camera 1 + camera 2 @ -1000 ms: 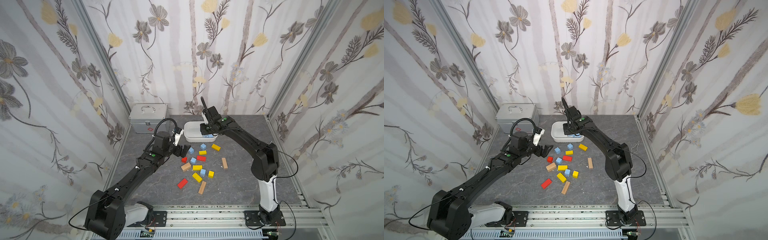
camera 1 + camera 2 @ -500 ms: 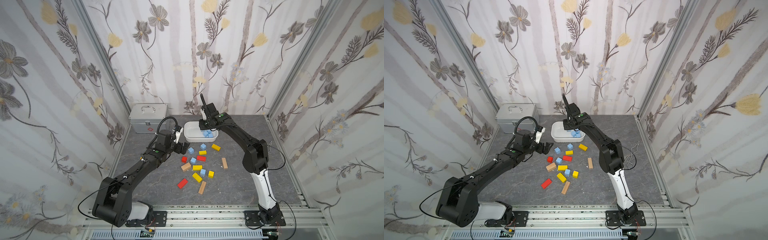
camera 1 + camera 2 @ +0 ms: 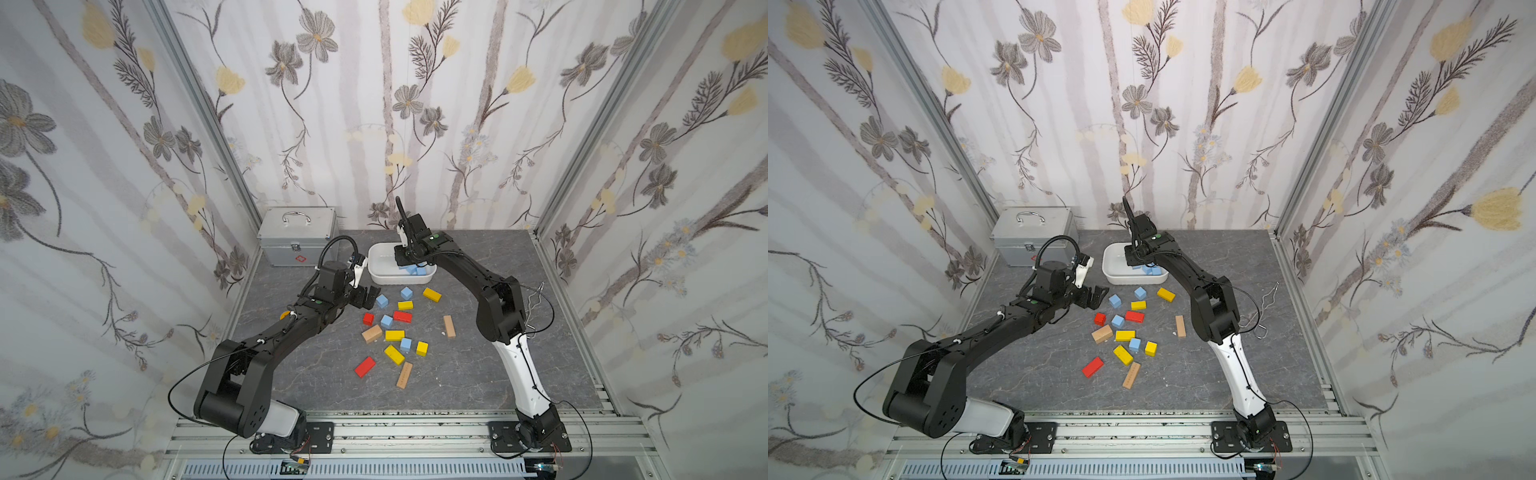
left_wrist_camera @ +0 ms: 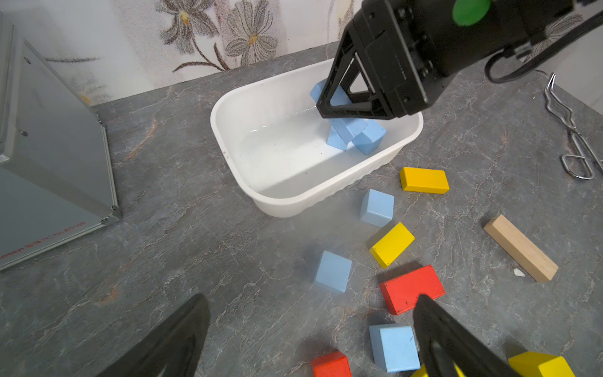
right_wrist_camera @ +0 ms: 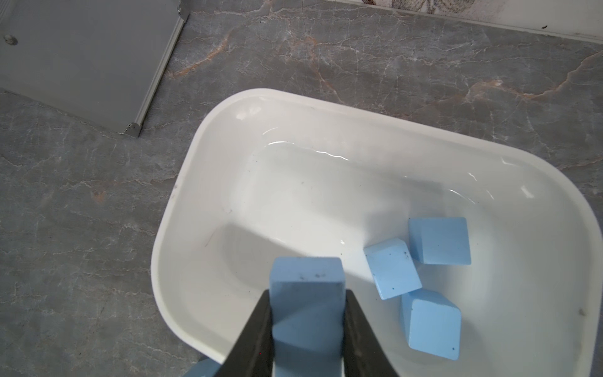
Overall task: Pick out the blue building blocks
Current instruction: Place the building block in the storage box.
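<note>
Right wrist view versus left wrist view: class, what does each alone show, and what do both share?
Right wrist only: the right gripper clamping the long blue block from both sides; three blue cubes in the white tub. Left wrist only: open left gripper, loose blue cubes, yellow block, red block, tan block, wire tongs. Both: that block, the tub, silver case, tabletop.

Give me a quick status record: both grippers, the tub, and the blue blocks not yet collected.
right gripper: shut on a blue block, over the white tub
left gripper: open, empty, beside the scattered pile
in tub: three blue blocks, lying loose
not collected: four blue blocks, mixed with other colours
likely next: release the held one into the tub
</note>
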{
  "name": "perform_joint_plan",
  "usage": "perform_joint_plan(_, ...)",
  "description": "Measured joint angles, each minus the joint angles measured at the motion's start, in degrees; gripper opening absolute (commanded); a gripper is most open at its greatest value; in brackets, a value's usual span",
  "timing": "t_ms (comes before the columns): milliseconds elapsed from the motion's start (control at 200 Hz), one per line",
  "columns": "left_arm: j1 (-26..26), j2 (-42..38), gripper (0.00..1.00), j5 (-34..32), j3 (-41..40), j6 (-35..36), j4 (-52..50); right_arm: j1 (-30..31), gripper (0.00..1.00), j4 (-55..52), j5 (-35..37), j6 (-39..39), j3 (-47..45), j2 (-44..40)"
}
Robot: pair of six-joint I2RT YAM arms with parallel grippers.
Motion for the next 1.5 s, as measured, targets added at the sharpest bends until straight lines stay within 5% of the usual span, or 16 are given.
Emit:
perform_joint_plan(290, 0.0, 3.1, 1.00, 0.6, 0.3, 0.0, 0.4, -0.3, 0.00, 1.3, 0.0, 0.0, 2.4, 3.9)
perform_joint_plan(814, 0.0, 5.0, 1.00, 1.1, 0.5, 0.2, 1.4, -1.0, 0.21, 3.5, -1.3, 0.3, 2.9, 6.8)
perform_joint_plan(1504, 0.0, 5.0, 1.00, 1.1, 0.5, 0.4, 1.4, -1.6, 0.31, 4.7, -4.6, 1.7, 3.0, 8.0)
